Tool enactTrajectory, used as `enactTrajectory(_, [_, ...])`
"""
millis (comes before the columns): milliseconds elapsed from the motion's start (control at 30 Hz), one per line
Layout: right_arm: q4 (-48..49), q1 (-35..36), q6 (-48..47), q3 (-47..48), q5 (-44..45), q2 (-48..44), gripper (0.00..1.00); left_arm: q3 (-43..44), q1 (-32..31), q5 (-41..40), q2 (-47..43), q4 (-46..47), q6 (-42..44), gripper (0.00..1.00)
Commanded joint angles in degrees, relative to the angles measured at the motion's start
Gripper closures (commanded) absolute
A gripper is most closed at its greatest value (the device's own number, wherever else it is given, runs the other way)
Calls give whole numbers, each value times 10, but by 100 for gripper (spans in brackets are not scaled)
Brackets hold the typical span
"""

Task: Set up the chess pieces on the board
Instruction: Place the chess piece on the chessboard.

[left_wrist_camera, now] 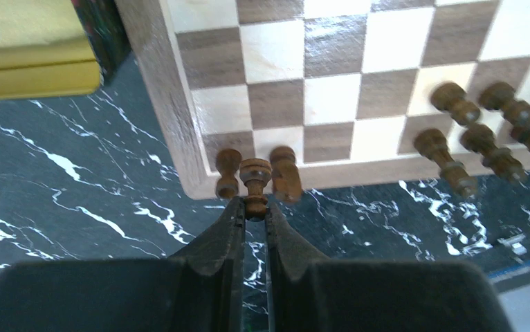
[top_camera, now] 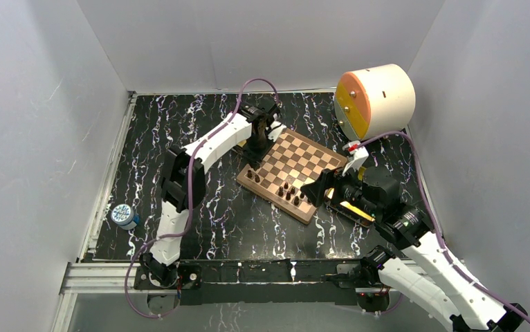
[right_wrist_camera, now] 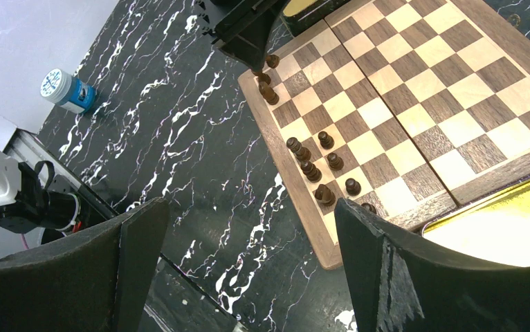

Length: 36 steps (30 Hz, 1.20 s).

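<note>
Underneath, black marbled tabletop [top_camera: 214, 221]; white walls [top_camera: 34, 138].

Lab test cell: white panel walls [top_camera: 34, 138] round black marble-look tabletop [top_camera: 227, 228], alu mounting rail [top_camera: 103, 275] at near edge.

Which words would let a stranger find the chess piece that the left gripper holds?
Find the chessboard, then its corner nearest the left gripper. In the left wrist view three dark brown pieces show side by side there; it is the middle piece. Only this one is pinched between the black fingers, while its two neighbours are free.
</note>
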Motion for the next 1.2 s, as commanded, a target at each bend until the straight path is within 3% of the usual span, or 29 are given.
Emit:
enactTrajectory(0, [5,1,-4,33,15,-20,1,54,4,-42,20,-39,13,100])
enactTrajectory(1167, [5,0,-10,35,30,-12,1,104,9,-36,90,-48,21,99])
